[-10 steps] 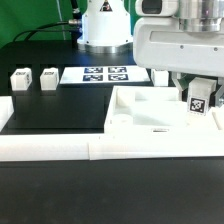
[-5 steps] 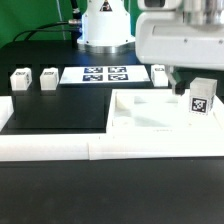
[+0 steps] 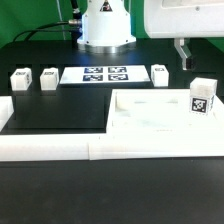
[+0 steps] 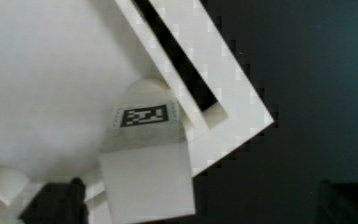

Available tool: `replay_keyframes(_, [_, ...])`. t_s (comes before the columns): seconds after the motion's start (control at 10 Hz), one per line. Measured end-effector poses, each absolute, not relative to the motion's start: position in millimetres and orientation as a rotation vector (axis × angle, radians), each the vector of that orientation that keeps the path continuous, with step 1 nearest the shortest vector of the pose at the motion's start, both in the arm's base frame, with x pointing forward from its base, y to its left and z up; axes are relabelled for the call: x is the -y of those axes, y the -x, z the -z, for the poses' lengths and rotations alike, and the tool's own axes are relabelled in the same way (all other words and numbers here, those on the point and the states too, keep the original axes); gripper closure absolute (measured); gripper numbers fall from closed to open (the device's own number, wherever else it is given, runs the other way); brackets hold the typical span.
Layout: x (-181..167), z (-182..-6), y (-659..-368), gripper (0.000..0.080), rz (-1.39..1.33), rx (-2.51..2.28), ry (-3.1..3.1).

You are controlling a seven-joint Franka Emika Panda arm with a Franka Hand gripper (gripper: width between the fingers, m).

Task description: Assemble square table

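- My jaws hang apart, clamped on nothing.
- The leg (image 3: 200, 98) stands upright on the slab (image 3: 138, 124), at 5 o'clock below them in the exterior view.

Matt white plastic leg (image 3: 201, 97), smooth slab (image 3: 150, 118)

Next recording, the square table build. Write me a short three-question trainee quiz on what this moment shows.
1. True or false: the leg on the tabletop stands upright.
2. How many other legs sit off the tabletop?
3. In the exterior view, which side of the marker board has two legs? A) its left B) its right C) neither

Key: 1 true; 2 three; 3 A.
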State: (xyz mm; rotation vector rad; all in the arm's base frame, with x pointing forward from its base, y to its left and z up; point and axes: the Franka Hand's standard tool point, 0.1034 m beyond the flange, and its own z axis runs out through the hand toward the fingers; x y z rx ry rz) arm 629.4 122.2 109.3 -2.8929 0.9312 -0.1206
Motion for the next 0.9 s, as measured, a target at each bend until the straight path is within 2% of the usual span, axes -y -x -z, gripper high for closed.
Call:
replay_keyframes(0.6, [-122, -107.5, -627, 0.015, 0.123, -0.892, 2.907])
replay_keyframes(0.9, [-122, -101.2, -587, 0.015, 0.076, -0.748, 2.96])
